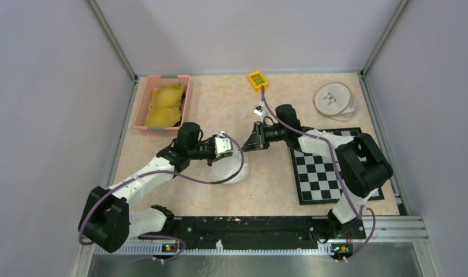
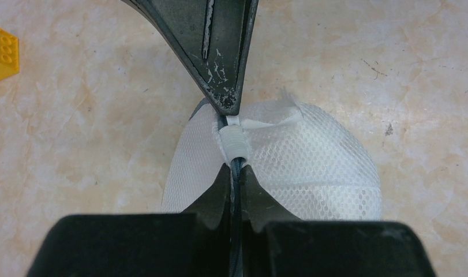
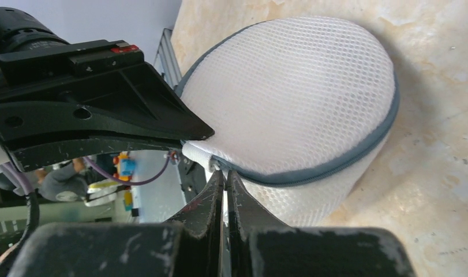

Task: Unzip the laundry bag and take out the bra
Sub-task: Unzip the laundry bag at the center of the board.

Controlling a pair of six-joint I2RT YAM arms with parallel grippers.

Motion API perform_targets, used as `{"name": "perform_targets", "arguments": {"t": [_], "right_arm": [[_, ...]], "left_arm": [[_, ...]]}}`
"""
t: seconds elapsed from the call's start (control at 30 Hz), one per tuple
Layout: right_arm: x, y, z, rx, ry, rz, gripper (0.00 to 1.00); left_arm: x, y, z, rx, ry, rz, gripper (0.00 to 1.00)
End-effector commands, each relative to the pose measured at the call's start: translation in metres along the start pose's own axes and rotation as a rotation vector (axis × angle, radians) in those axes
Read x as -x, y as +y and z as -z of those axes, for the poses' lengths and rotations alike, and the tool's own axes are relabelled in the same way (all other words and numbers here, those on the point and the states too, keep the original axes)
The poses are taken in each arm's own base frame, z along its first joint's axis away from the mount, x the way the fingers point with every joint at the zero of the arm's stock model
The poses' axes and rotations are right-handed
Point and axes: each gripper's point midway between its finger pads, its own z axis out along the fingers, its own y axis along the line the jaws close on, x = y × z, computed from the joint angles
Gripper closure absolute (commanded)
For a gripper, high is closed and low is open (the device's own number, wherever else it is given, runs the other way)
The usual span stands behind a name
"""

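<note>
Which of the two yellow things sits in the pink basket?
The large soft yellow garment, inside the pink basket at back left; the small yellow brick lies on the tabletop.

open tabletop (image 1: 220, 98) behind bag (image 1: 231, 173), chessboard (image 1: 318, 173) right

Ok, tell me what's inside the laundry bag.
Nothing shows. The bag is shut, its grey zip closed all along the visible edge, and the white mesh hides whatever is in it. The bra cannot be seen.
</note>
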Motion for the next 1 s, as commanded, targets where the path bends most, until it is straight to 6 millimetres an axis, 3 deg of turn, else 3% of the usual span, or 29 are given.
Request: {"name": "perform_targets", "arguments": {"t": [0.0,0.2,0.43,0.6,0.97], "right_arm": [[0.025,-0.009,0.013,-0.108,-0.089,0.084,1.00],[0.027,-0.013,0.015,-0.140,-0.099,0.108,1.00],[0.019,0.024,0.006,0.112,-0.052,0.056,0.99],[0.017,0.030,0.004,0.155,-0.040,0.020,0.71],[0.004,0.018,0.003,0.125,0.009,-0.027,0.59]], "left_arm": [[0.014,0.011,0.002,0.029,-0.027,-0.039,1.00],[0.014,0.012,0.002,0.033,-0.025,-0.043,1.00],[0.019,0.009,0.000,0.010,-0.056,-0.049,1.00],[0.021,0.008,0.000,0.006,-0.063,-0.048,1.00],[0.026,0.008,0.001,0.011,-0.088,-0.053,1.00]]}}
